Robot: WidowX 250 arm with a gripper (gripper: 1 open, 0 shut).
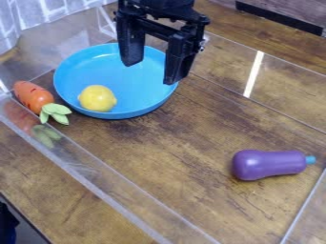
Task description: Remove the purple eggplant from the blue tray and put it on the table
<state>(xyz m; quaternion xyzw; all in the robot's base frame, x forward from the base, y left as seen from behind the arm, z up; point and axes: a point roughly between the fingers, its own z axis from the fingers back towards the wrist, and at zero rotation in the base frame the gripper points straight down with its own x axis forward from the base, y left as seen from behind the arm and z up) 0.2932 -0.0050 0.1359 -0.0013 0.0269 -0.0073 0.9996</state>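
The purple eggplant (pixel 269 164) lies on its side on the dark wooden table (pixel 166 172) at the right, its teal stem pointing right. It is well apart from the blue tray (pixel 76 71), which sits at the upper left with a yellow lemon (pixel 97 97) inside. My gripper (pixel 155 64) hangs above the tray's right rim, pointing down. Its two black fingers (pixel 132 43) stand open with nothing between them.
An orange carrot (pixel 36 97) with green leaves lies on the table just left of the tray. Clear plastic walls (pixel 76 162) run along the left and front edges of the work area.
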